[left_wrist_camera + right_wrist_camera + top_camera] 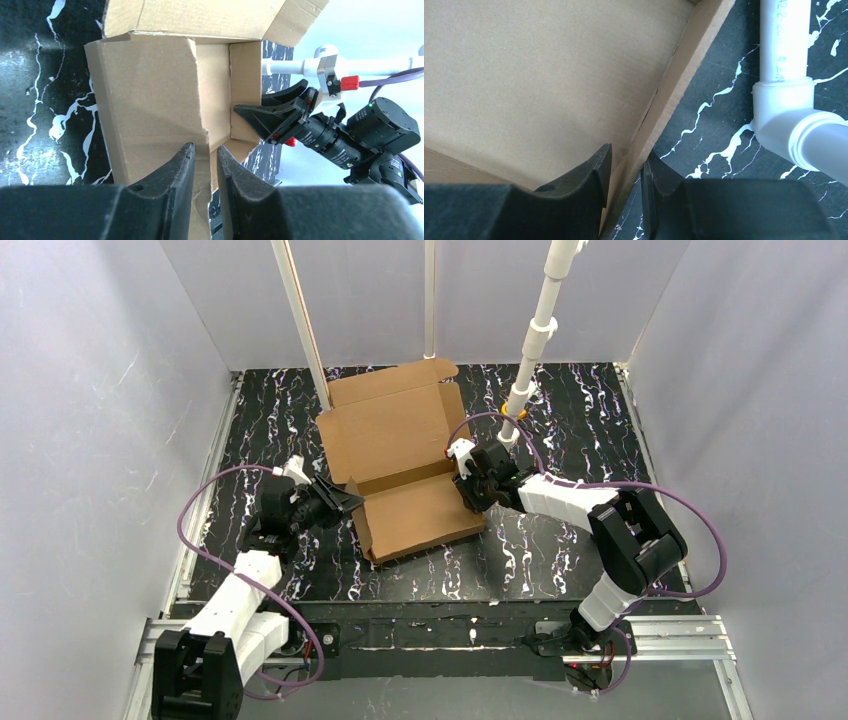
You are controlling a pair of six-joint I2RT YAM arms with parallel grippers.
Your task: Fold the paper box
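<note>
The left pincer (352, 503) and right pincer (467, 480) each pinch a side wall of the mid-frame paper box (395, 435), probably to stand them up.

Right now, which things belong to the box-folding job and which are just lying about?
In the job: the paper box, the left gripper and the right gripper, each straddling one of its walls.
Just lying about: the white pipe, the black marbled table.

Black table (560, 550) with white marble-ish streaks, pale walls (90, 390) all round, white plastic pipe (541, 326) standing back right, two thin poles (300, 310) behind.
</note>
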